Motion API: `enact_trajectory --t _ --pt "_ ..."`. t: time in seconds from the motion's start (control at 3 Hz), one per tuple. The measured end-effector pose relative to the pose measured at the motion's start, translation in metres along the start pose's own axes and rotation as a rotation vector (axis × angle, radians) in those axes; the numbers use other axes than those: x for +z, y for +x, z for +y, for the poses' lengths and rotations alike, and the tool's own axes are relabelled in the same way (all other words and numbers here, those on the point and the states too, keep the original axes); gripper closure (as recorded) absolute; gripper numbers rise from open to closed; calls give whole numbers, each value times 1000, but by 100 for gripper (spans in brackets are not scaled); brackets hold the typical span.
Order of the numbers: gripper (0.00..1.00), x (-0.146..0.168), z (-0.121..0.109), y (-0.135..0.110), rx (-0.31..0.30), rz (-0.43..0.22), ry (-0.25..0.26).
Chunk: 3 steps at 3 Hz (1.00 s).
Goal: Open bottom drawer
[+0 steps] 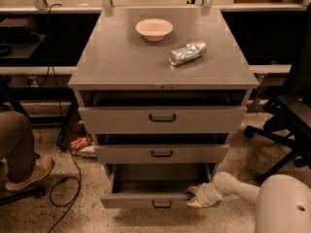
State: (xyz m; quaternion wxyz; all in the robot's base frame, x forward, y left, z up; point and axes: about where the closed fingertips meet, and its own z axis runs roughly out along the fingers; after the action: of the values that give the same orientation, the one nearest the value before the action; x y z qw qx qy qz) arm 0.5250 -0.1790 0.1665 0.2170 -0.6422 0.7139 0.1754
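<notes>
One gripper [194, 197] sits low in the frame, right of centre, at the right end of the bottom drawer [141, 201] where the front panel meets its upper edge. Whether it is open or closed on that edge cannot be told from here. Its pale arm [233, 186] runs off toward the lower right corner. The drawer is lowest of the three and stands well out from the cabinet, its dark inside showing above the front. It looks like stiff grey sheet metal, probably light while empty and running on slides, so a straight, level pull should suit it better than a sideways tug from one end. The small black loop handle [162, 204] at the centre of the front is the natural hold and is free. Above are the middle drawer [162, 154] and top drawer [163, 118], both slightly ajar. On the cabinet top [112, 62] rest a bowl [154, 29] and a silver can on its side. A person's shoe [28, 172] is at the left edge and a black chair [284, 123] at the right.
</notes>
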Motion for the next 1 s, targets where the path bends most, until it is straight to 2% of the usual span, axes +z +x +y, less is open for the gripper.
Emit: enact_trajectory --t 0.33,1.0 --pt "100 2 23 8 19 -25 13" --pt "100 -5 23 3 19 -25 13"
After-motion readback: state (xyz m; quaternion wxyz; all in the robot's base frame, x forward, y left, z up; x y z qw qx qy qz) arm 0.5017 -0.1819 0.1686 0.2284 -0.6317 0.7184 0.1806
